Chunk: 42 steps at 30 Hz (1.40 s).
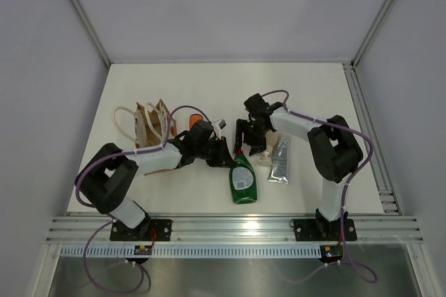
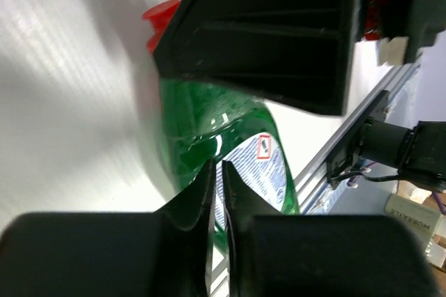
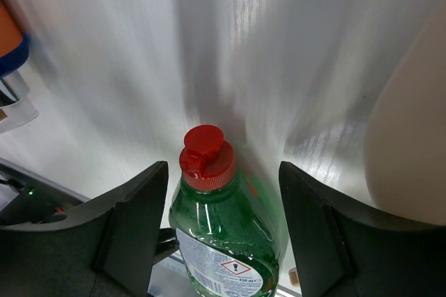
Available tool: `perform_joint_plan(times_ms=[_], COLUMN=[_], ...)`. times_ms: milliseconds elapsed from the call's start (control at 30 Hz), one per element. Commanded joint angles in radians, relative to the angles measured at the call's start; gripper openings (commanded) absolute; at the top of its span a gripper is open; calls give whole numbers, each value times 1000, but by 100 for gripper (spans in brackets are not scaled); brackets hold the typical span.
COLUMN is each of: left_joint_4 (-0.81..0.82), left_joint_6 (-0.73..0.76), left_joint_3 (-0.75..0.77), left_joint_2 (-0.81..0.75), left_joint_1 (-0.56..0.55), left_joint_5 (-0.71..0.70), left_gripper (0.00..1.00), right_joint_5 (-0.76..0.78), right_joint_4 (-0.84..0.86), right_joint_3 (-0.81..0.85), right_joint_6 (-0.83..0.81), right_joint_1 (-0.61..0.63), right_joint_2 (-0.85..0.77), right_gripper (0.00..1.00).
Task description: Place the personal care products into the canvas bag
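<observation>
The green teardrop bottle (image 1: pixel 243 175) with a red cap lies on the table, cap pointing away from the arms. My right gripper (image 1: pixel 244 141) is open, its jaws on either side of the bottle's red cap (image 3: pixel 206 155) and neck, not closed on it. My left gripper (image 1: pixel 221 153) is shut and empty just left of the bottle's shoulder (image 2: pixel 209 119). The beige bottle (image 1: pixel 265 155) and silver-grey tube (image 1: pixel 280 161) lie right of the green bottle. The orange bottle (image 1: pixel 195 121) sits behind my left wrist. The canvas bag (image 1: pixel 150 125) stands at the left.
The right gripper's black body (image 2: pixel 279 25) fills the top of the left wrist view, close to my left fingers (image 2: pixel 202 189). The beige bottle (image 3: pixel 411 143) is right beside my right finger. An aluminium rail (image 1: pixel 230 226) runs along the near table edge.
</observation>
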Motion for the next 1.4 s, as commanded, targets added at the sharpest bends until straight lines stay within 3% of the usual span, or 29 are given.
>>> perform_joint_plan(times_ms=[0, 133, 333, 367, 567, 667, 700, 967, 1367], left_joint_4=[-38, -146, -204, -200, -66, 26, 52, 123, 194], left_joint_6=[40, 73, 80, 70, -19, -30, -30, -29, -39], left_joint_3=[-6, -14, -80, -94, -209, -221, -219, -124, -98], left_joint_2=[-80, -173, -341, -358, -375, -306, -284, -94, 3], left_joint_1=[-4, -4, -4, -5, -65, -113, -119, -147, -154], left_joint_5=[-39, -120, -189, -191, -163, -152, -143, -145, -130], left_gripper=[22, 48, 68, 73, 92, 96, 99, 99, 99], right_joint_5=[86, 159, 239, 235, 157, 56, 33, -233, -544], right_joint_4=[-33, -46, -45, -43, -28, 7, 19, 105, 309], right_joint_3=[44, 45, 37, 37, 64, 63, 61, 6, -90], right_joint_6=[-30, -40, -54, -56, -62, -63, -65, -83, -22], right_joint_1=[41, 104, 121, 121, 114, 98, 85, -31, -69], right_joint_2=[10, -10, -9, -6, -10, -29, -33, -30, -96], right_gripper=[71, 62, 46, 39, 16, 11, 0, 0, 0])
